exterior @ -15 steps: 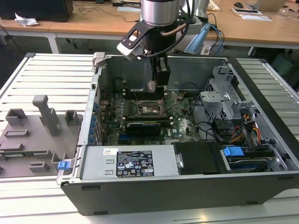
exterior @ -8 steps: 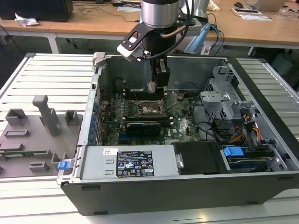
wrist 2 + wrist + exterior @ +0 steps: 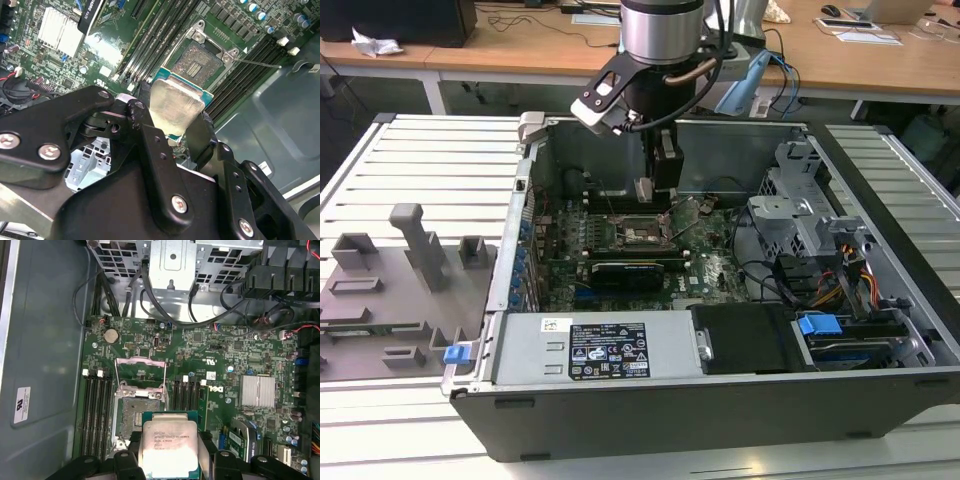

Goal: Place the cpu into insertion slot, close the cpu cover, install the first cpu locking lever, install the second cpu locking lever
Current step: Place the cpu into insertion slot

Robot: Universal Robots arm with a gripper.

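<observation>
Upper centre of the exterior view: the cpu (image 3: 167, 442) is clamped level by the gripper (image 3: 653, 195) above the insertion slot (image 3: 642, 235) (uncovered, for seating).

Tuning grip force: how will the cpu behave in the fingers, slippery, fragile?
Likely stiff: the cpu is a flat plate with a metal top. Probably slippery, as the gripper pinches its thin edges. Its thin green rim may chip if squeezed.

Serves as the support here: a light-grey slatted metal bench (image 3: 440, 150). Carries an open black computer case (image 3: 720, 410) at its middle and, just beside the case on the exterior view's left, a flat grey fixture plate (image 3: 380, 305) studded with upright grey blocks (image 3: 420, 245).
</observation>
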